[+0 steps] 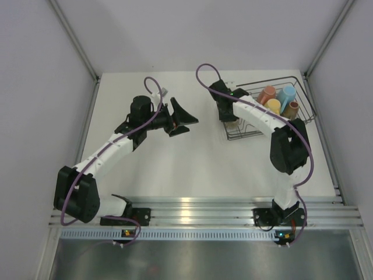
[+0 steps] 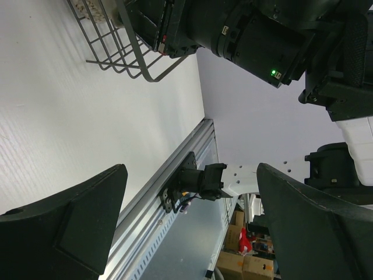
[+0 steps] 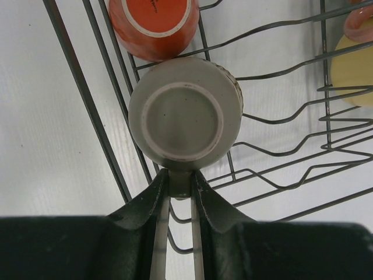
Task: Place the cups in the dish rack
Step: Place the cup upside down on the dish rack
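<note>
Fingers (image 3: 154,198) of the right gripper (image 3: 180,174) are clamped on the handle of a grey cup (image 3: 185,119). We note the cup sits upside down, base toward the wrist camera, directly ahead of the fingertips. It rests inside the dish rack (image 3: 99,134), against the wire wall on the fingers' left.

An orange cup (image 3: 154,26), also inverted, sits just beyond the grey one; we cannot tell whether they touch. A yellow cup (image 3: 355,73) lies well off to the fingers' right.

From above we log salmon (image 1: 267,94), light blue (image 1: 286,94) and dark brown (image 1: 290,109) cups grouped with the yellow one, beyond and right of the fingers.

The left gripper (image 1: 185,123) hovers over the table (image 1: 192,169), its fingers (image 2: 64,233) spread wide. The rack is well apart, off past their tips.
</note>
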`<action>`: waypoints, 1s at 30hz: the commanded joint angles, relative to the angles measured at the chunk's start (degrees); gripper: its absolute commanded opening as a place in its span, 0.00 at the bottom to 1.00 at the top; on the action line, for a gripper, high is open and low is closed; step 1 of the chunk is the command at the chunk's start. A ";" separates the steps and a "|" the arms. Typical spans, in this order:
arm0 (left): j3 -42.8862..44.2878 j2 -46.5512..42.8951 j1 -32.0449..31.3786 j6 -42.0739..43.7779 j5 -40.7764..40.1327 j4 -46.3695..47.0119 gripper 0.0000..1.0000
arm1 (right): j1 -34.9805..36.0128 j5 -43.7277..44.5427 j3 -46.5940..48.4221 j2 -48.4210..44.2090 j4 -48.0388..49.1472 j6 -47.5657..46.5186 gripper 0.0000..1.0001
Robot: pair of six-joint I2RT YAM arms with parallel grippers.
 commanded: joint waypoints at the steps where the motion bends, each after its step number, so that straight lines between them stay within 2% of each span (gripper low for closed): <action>1: 0.84 -0.51 0.31 0.98 0.87 2.27 0.98 | 0.93 -0.29 -0.57 -3.48 1.00 -0.46 0.00; 12: 1.11 0.72 0.31 1.07 1.13 2.27 0.98 | 0.93 0.41 -0.92 -12.01 -2.07 -0.38 0.00; 21: 1.28 0.81 0.22 1.15 1.22 2.18 0.98 | 0.84 -3.98 -5.57 -12.02 -6.02 1.12 0.00; 30: 0.75 1.07 0.22 1.07 1.13 2.88 0.98 | 0.58 -6.17 -2.42 -10.53 -11.21 -0.28 0.00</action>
